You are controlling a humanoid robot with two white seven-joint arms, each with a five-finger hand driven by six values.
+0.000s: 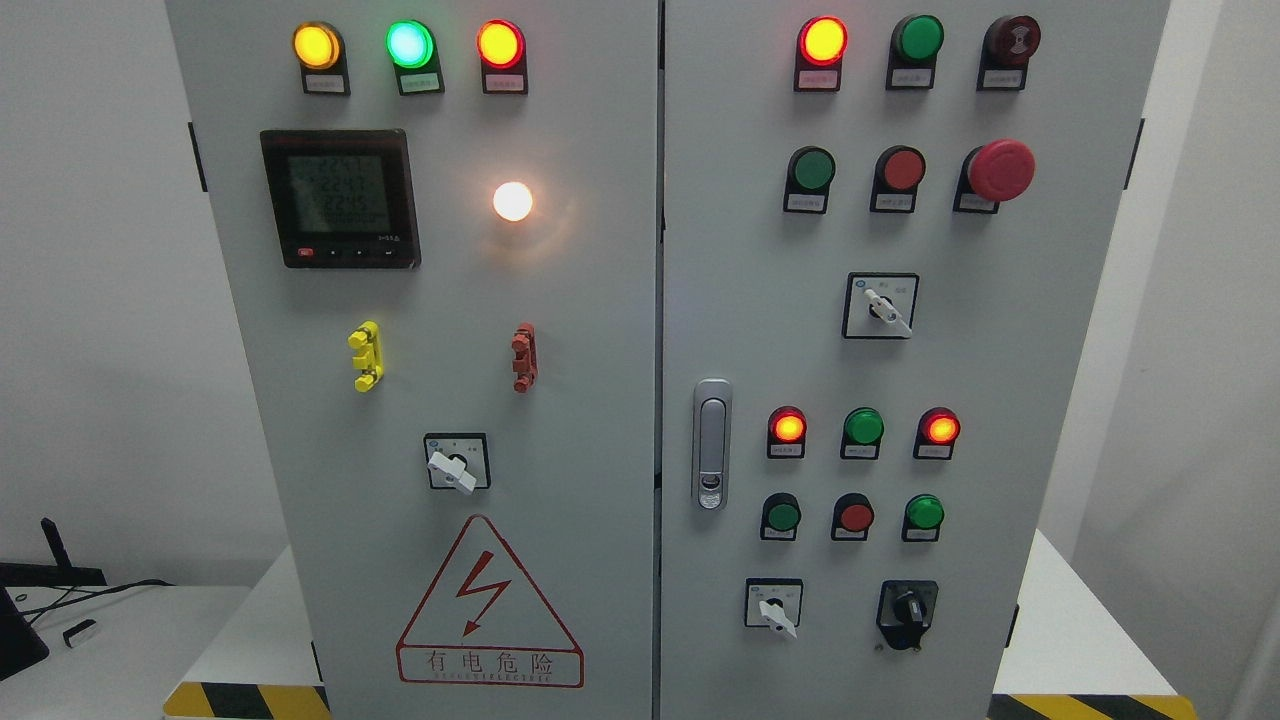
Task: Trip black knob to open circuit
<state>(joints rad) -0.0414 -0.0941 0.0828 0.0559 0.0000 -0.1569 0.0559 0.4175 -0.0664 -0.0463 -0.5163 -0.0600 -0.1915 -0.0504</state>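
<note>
Head view: a grey cabinet with two doors fills the picture, standing on a white base with yellow-and-black stripes at its lower corners. Neither of the robot's hands shows anywhere, so I cannot tell whether their fingers are wide, narrow or holding anything.

The black knob sits near the lower right corner of the right door, on a black plate, its pointer standing roughly upright. Just to its left along the same bottom row is a white-handled switch. Above them run two rows of round buttons and lamps, and higher up another white switch, then the red mushroom button near the top right corner. The door latch lies at the left edge of the right door.

On the left door a meter sits in the upper left part, a lit white lamp beside it, a third white switch lower down and the red warning triangle at the bottom edge.

Judging from this, the task has not begun: the reach is the step in hand. The next move calls for bringing a hand, likely the right, up to the lower right corner, closing fingers around the small knob and twisting it, without brushing the neighbouring switch or the buttons above
</note>
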